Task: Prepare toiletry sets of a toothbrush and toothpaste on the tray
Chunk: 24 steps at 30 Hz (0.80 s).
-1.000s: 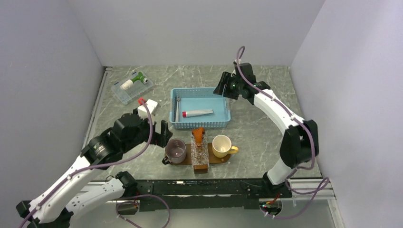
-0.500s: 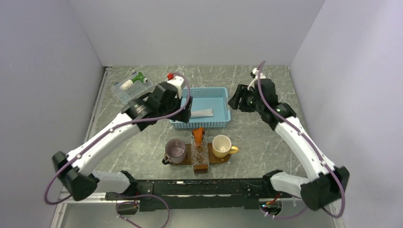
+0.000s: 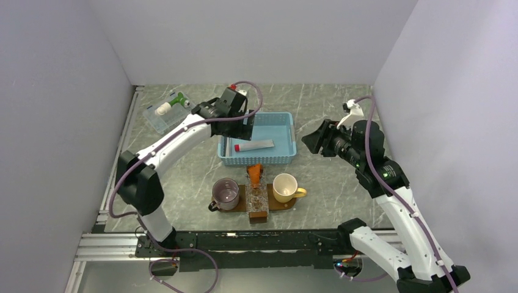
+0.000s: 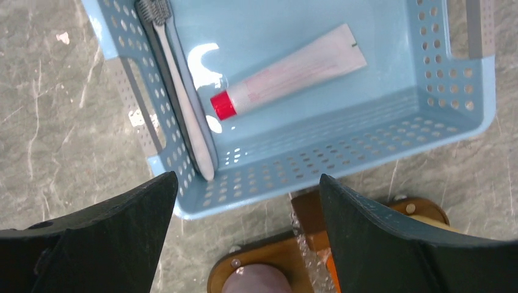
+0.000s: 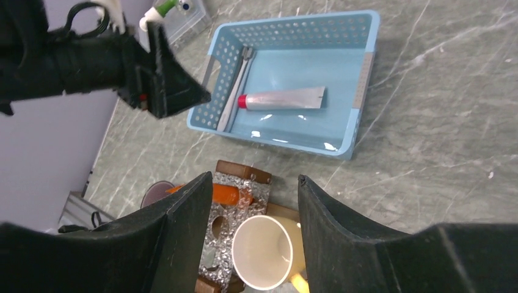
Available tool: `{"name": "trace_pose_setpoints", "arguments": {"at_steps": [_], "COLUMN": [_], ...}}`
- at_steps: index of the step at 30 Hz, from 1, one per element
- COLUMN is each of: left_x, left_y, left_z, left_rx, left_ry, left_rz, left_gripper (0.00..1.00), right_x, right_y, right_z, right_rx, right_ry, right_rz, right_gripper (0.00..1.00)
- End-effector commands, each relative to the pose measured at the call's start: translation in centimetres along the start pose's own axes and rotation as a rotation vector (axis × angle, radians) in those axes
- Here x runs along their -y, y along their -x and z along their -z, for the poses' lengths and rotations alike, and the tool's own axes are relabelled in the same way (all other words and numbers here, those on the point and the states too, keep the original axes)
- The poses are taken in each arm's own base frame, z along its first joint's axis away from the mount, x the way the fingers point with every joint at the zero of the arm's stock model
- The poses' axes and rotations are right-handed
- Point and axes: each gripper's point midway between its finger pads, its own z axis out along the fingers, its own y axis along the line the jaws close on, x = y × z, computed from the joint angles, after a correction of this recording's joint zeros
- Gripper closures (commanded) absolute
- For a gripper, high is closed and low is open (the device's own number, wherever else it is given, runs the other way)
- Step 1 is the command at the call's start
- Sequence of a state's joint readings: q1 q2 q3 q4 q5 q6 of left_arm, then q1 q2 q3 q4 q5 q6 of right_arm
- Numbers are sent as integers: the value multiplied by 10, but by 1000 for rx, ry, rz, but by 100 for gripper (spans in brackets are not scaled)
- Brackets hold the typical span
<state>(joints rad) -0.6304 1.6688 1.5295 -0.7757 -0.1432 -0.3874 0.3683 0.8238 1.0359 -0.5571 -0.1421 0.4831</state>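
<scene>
Just below the left gripper (image 4: 247, 178), whose jaws gape empty, the toothbrush (image 4: 184, 91) lies along the basket (image 4: 342, 152) wall. Behind that gripper, the toothpaste (image 3: 254, 171) lies in the basket. The right gripper (image 5: 253, 180), beside the basket: jaws parted, holding nothing.

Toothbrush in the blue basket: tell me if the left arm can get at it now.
Probably yes. The left gripper hangs open right above the toothbrush, nothing lies on it, and the red-capped tube sits apart. The basket wall close beside it may crowd one finger.
</scene>
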Motion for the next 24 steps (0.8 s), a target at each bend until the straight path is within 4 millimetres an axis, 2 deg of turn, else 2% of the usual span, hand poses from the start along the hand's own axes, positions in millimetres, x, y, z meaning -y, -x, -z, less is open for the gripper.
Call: {"name": "trace_pose_setpoints", "arguments": {"at_steps": [1,11,24], "left_x": [3,-32,-57], "left_y": [20,17,11], "left_z": [-13,-79,-135], "left_rx": [7,-93,-158], "left_ry": [-5,132,246], "left_rz": [4,45,57], "left_gripper": [10,21,31], "right_x": [-9,-16,-17], "right_y": [-8,-14,-22], "right_z": [2,5,2], "right_rx": [-31,-36,-52], "right_ry": [50,105,129], "right_rz": [-18,-29,-21], "right_gripper": [45,46,46]}}
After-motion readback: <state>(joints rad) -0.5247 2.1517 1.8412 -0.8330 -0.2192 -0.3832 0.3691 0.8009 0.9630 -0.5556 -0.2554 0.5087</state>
